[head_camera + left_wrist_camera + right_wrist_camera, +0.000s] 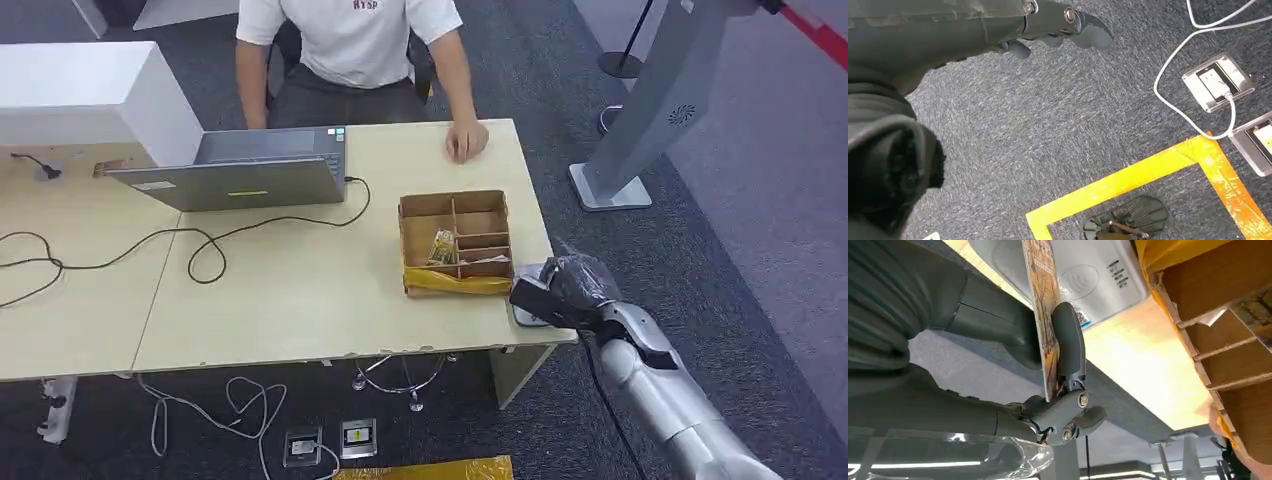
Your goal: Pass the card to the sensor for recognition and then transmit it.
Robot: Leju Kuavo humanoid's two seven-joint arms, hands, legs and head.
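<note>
The thin rectangular card with a brown and orange printed face (1044, 315) stands on edge, pinched between the thumb and a dark finger (1069, 342) of the right hand (562, 290). It hangs just over the flat white plastic card sensor with a wave symbol (1083, 275), which lies on the pale wooden table's (300, 290) near right corner, just beside the yellow-fronted cardboard divider box (456, 243).

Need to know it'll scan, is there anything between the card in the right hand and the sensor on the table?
Nothing visible. The right hand holds the card edge-on beside the white sensor, with open space between them.
</note>
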